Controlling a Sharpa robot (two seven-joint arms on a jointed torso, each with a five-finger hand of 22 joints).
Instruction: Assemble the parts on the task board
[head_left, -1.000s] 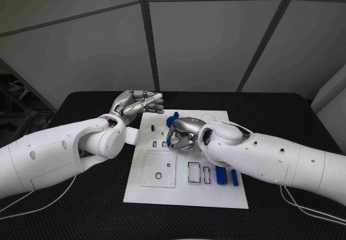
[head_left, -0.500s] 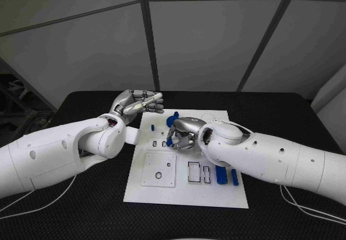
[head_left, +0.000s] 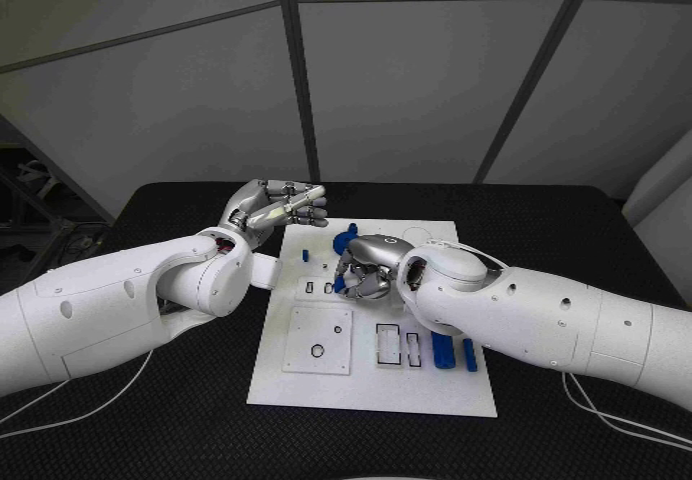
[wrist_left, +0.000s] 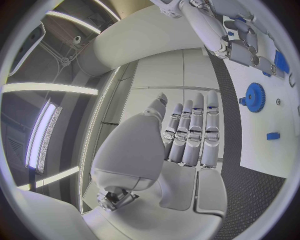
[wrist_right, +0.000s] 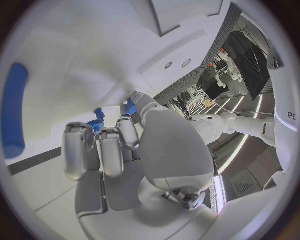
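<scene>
Head view: right hand (head_left: 364, 277) hangs curled over the board (head_left: 372, 385), fingers down beside the blue gear (head_left: 343, 241); whether it grips a part, I cannot tell. Left hand (head_left: 274, 210) is raised off the board's far-left corner, fingers together, empty.

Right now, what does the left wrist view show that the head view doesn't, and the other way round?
Left wrist view alone: the left hand from behind, fingers straight and side by side, holding nothing. Head view alone: two long blue bar parts at the white task board's near end. Both: the blue toothed gear part, the board and the right hand above it.
</scene>
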